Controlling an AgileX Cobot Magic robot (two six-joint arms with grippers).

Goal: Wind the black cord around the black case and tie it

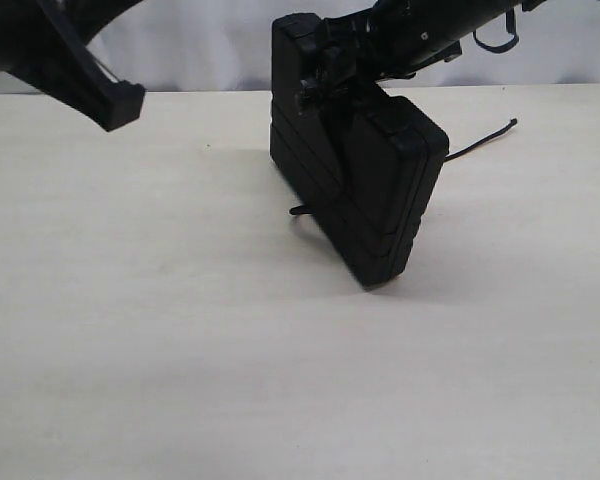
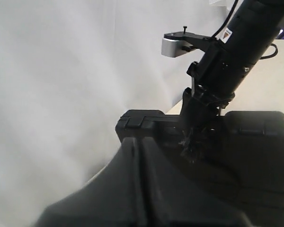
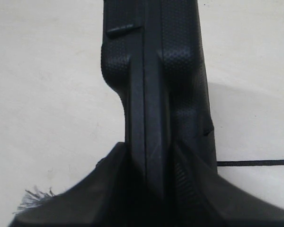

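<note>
Black case (image 1: pixel 380 190): stands upright on its long narrow side on the pale surface (image 1: pixel 180 350). Its whole long lower side is down, and I cannot tell whether that side touches or hangs just above.
Right end effector (image 3: pixel 149 161): closed on the case's upper edge, with the fingers around the handle.
Left end effector (image 1: pixel 118 100): raised and well apart from the case, off to the left. Its jaws look pressed together. I cannot make out whether any cord is pinched between them.
Black cord (image 1: pixel 490 135): one strand trails across the surface behind the case on the right. A short bit sticks out at the case's left side, so the cord seems to pass beneath the case. No full wrap or tie is visible.
Frayed knot (image 3: pixel 35 196): sits right beside the right fingers at the held edge.
Stage, as I judge it: early in the wrapping, with the tie not yet made.
Risk, slip: the case is held by its handle, so it could pivot or drop if the cord is pulled sideways.
Risk, cord: the loose strand has no tension and may slide off a rounded corner.
Risk, knot: the frayed end could be trapped under a finger or dragged away.
Risk, reach: the left arm must cross to the strand and could knock the upright case over.
</note>
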